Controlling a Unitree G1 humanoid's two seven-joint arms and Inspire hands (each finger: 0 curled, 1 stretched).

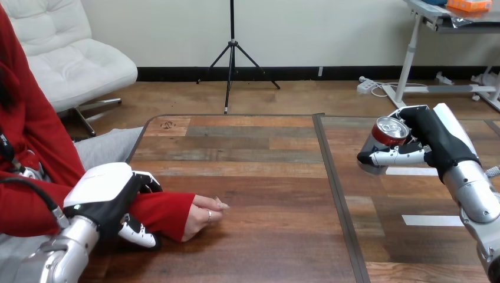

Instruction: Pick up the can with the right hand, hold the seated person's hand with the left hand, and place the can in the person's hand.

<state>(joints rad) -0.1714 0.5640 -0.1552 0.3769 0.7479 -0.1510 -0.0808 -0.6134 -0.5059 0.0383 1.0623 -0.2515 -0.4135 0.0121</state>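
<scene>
The wooden table (265, 177) is bare around the person's hand (203, 215), which rests on it with the fingers loosely curled in and nothing inside. Just behind that hand, the robot's left hand (109, 197) is set half open around the person's forearm (171, 209), with fingers over the red sleeve and the thumb under it. Far to the right of the person's hand, the right hand (439, 138) is clamped on the can (386, 134), its thumb across the front. The can leans a little and seems to be lifted off the table, though its bottom is hard to see.

I judge that the step now is to close the left hand on the person's forearm. It would be good to keep the can upright on the way to the person's hand, because I cannot tell whether its top is opened. The left hand should take a gentle hold, and the can should be released only once the person's fingers have opened to take it.
</scene>
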